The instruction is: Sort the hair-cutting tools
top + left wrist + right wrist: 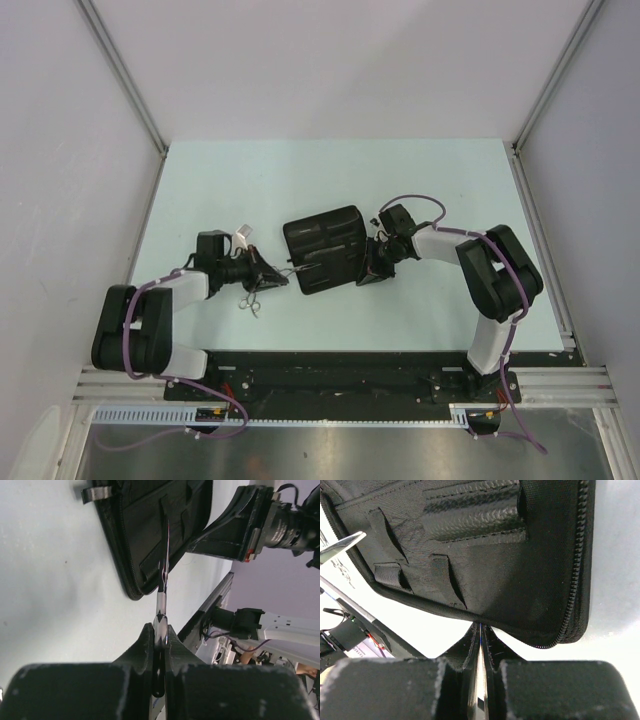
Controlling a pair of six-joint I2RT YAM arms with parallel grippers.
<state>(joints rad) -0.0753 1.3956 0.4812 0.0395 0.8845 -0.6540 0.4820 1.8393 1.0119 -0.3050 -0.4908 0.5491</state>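
Left gripper (159,630) clamps one scissors (161,597), which I judge is entering a pocket of the fabric case (325,245). Second scissors (250,300) lies on the desk (200,180), unsorted. Right gripper (480,627): nearly shut at case edge; hold indeterminate.

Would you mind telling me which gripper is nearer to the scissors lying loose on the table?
Left. The left gripper hovers just beside the loose scissors, itself clamping a second pair; the right gripper sits beyond the black case, at its right edge.
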